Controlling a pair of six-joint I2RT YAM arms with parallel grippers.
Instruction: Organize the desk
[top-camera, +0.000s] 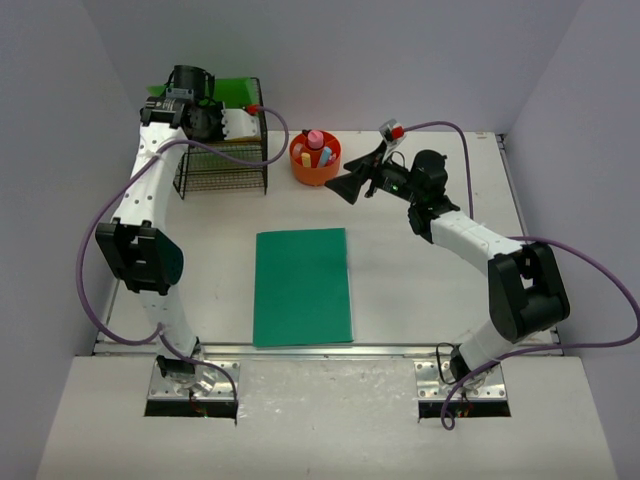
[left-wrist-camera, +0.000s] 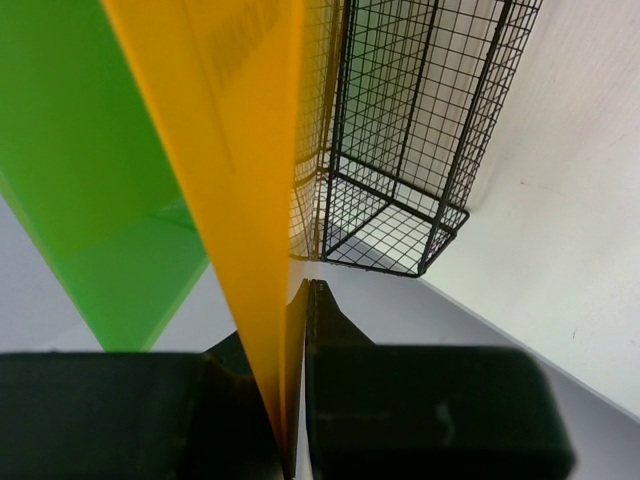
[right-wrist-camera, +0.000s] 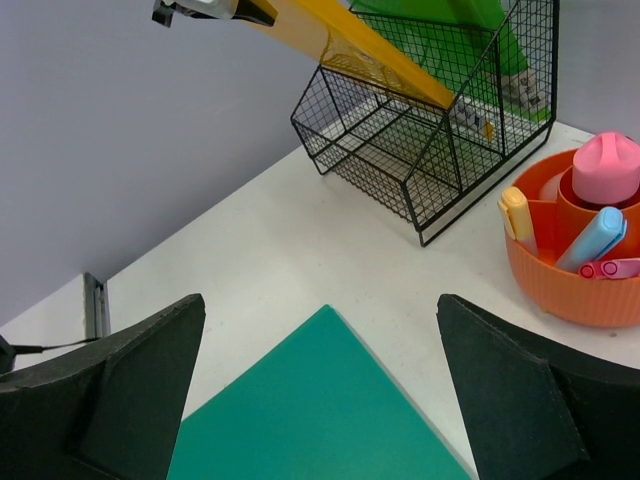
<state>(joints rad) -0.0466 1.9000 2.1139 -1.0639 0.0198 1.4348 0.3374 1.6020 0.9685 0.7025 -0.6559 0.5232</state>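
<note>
White desk (top-camera: 420, 290), grey walls (top-camera: 330, 60). Left gripper (left-wrist-camera: 297, 330) pinches a thin, likely floppy yellow folder (left-wrist-camera: 230, 150) by its edge; right gripper (right-wrist-camera: 320, 320) gapes wide.

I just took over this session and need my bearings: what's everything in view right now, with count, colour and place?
desk: 1, white, grey walls around it
wire rack: 1, black, back left of desk
green folder: 1, bright green, upright in the rack
yellow folder: 1, yellow-orange, held slanting into the rack
teal folder: 1, teal, flat at desk centre
pen cup: 1, orange, right of the rack
markers: at least 4, pink, blue, yellow, in the cup
left end effector: 1, black, shut on yellow folder
right end effector: 1, black, open, empty, near the cup
</note>
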